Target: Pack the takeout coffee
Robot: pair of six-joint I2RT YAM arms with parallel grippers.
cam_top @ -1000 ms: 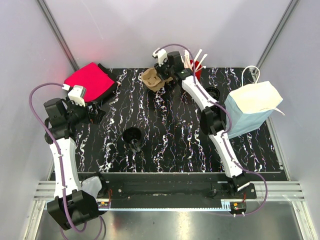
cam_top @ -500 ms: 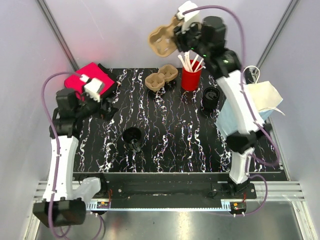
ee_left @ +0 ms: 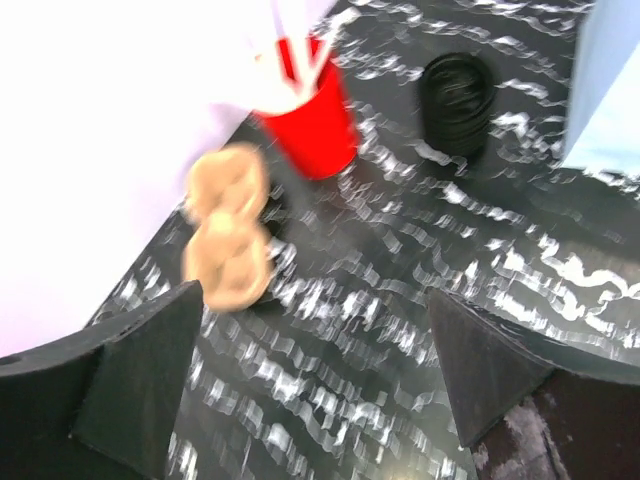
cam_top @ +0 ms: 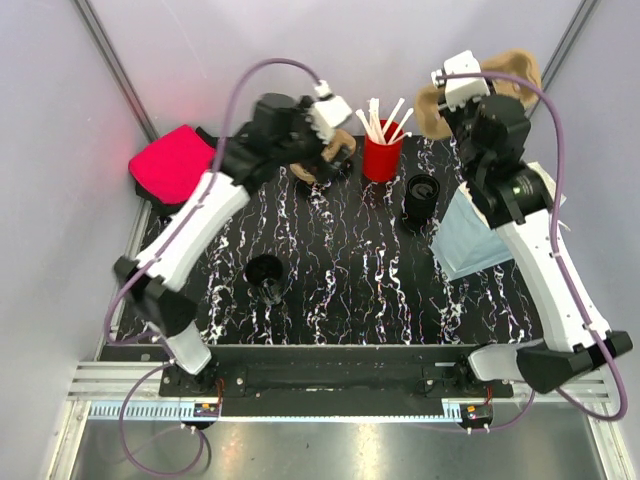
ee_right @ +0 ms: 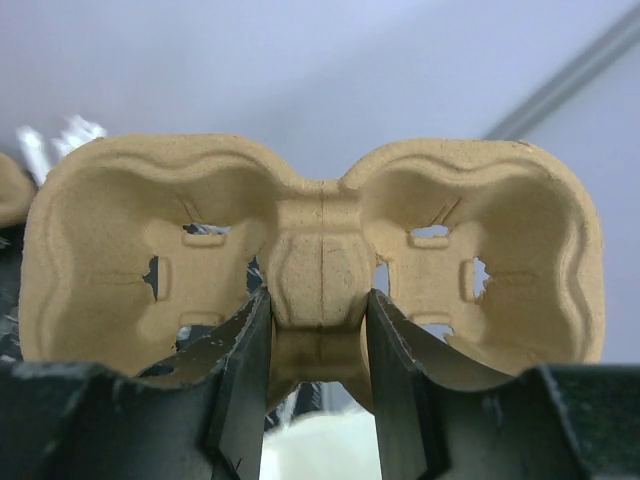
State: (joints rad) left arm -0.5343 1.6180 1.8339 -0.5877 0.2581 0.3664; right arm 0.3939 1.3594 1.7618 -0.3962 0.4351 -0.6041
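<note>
The takeout coffee (cam_top: 420, 196) is a small black lidded cup standing right of the red cup of stirrers (cam_top: 380, 155); the left wrist view shows it as the takeout coffee (ee_left: 455, 100), far off. My right gripper (cam_top: 470, 105) is raised at the back right. It is shut on the middle bridge of a brown two-cup carrier (ee_right: 320, 250), right gripper (ee_right: 318, 340). My left gripper (cam_top: 305, 150) hovers open over a second brown carrier (ee_left: 228, 240), left gripper (ee_left: 315, 370), with nothing between its fingers.
A light blue paper bag (cam_top: 470, 240) stands at the right, below the raised carrier (cam_top: 510, 75). A lidless black cup (cam_top: 265, 277) sits left of centre. A red cloth (cam_top: 170, 163) lies at the back left. Walls close in behind.
My left arm swung from the left side to the far middle, over the carrier on the table. My right arm carried its carrier rightward, above the bag.
</note>
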